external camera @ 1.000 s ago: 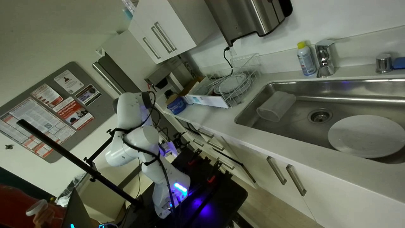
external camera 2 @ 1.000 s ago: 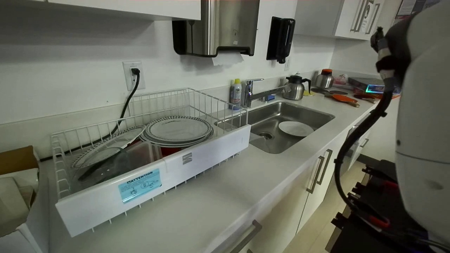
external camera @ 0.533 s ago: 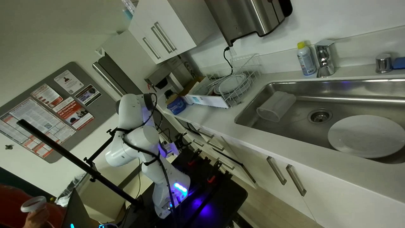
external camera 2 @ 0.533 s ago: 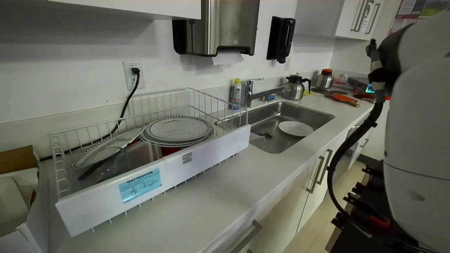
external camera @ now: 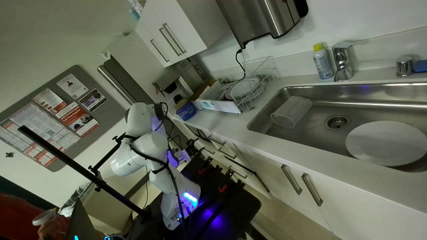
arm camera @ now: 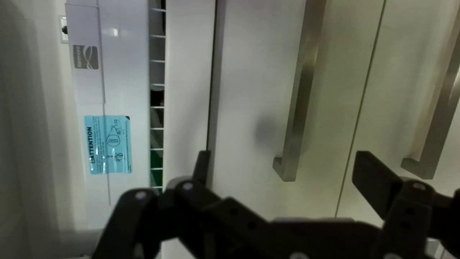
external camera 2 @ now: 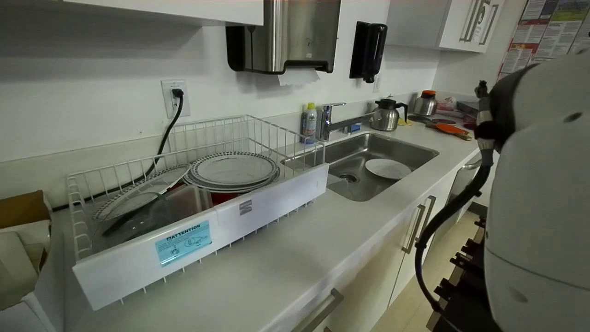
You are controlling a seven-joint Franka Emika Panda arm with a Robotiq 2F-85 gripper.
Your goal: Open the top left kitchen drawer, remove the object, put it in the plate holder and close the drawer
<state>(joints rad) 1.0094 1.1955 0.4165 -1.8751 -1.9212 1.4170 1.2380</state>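
Note:
The top left kitchen drawer (arm camera: 248,100) is shut, a flat white front just below the counter edge. Its silver bar handle (arm camera: 299,108) appears in the wrist view, with one end between my fingertips in the picture. My gripper (arm camera: 284,155) is open wide and holds nothing; no contact with the handle shows, though the gap ahead of the fingers is hard to judge. The object to be removed is out of view. On the counter sits the plate holder (external camera 2: 288,189), a white wire rack with a stack of plates and other dishes in it.
A steel sink (external camera 2: 375,191) holds a round white plate (external camera 2: 388,168) and a clear plastic container (external camera: 292,111). A second drawer handle (arm camera: 440,108) lies below the top one. Cupboard doors with handles (external camera 2: 413,228) stand under the sink. A black table (external camera: 233,206) carries my arm.
My arm has shifted steadily: in the exterior views it has sunk lower, and it has come further left in the picture where it looms at the right edge. The rack, sink and drawers look unchanged.

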